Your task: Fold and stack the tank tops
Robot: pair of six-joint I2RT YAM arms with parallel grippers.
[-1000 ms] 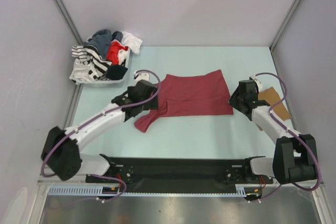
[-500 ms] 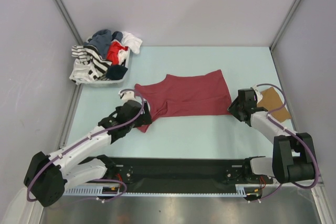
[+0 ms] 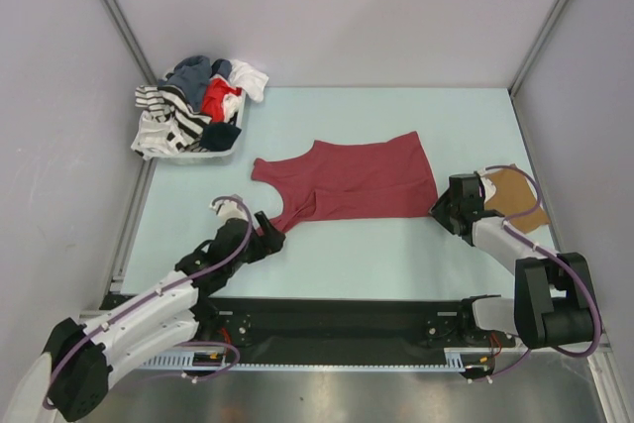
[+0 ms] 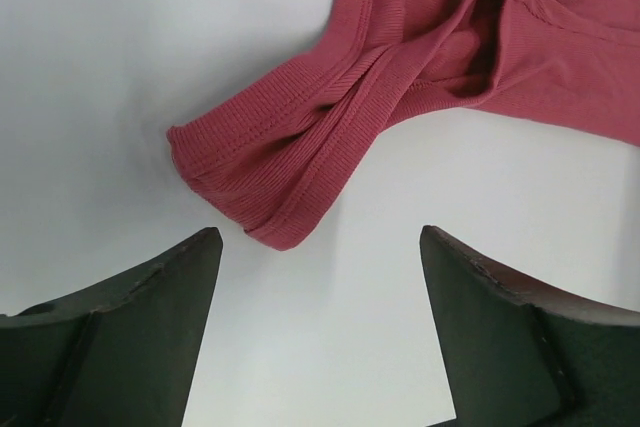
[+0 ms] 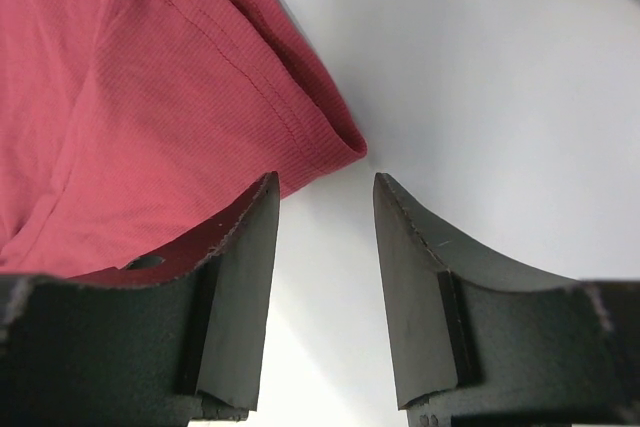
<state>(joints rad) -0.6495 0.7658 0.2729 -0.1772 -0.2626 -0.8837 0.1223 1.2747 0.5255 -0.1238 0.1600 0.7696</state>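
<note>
The dark maroon tank top [image 3: 357, 180] lies spread flat mid-table, straps to the left, hem to the right. My left gripper [image 3: 267, 240] is open and empty, just near of the near strap's end [image 4: 270, 177], which lies on the table ahead of the jaws [image 4: 320, 242]. My right gripper [image 3: 443, 210] is open and empty at the near-right hem corner [image 5: 335, 142]. Its left finger [image 5: 240, 247] overlaps the cloth's edge, and nothing is between the jaws [image 5: 325, 187]. The tan-brown tank top [image 3: 515, 190] lies at the right edge, partly under the right arm.
A white basket [image 3: 198, 156] piled with mixed clothes, striped, red, blue and white, stands at the back left. Grey walls close in the table on the left, right and back. The arm bases' black rail runs along the near edge.
My left arm has drawn back toward the near edge. The top's left side has not changed. My right gripper has shifted slightly nearer.
</note>
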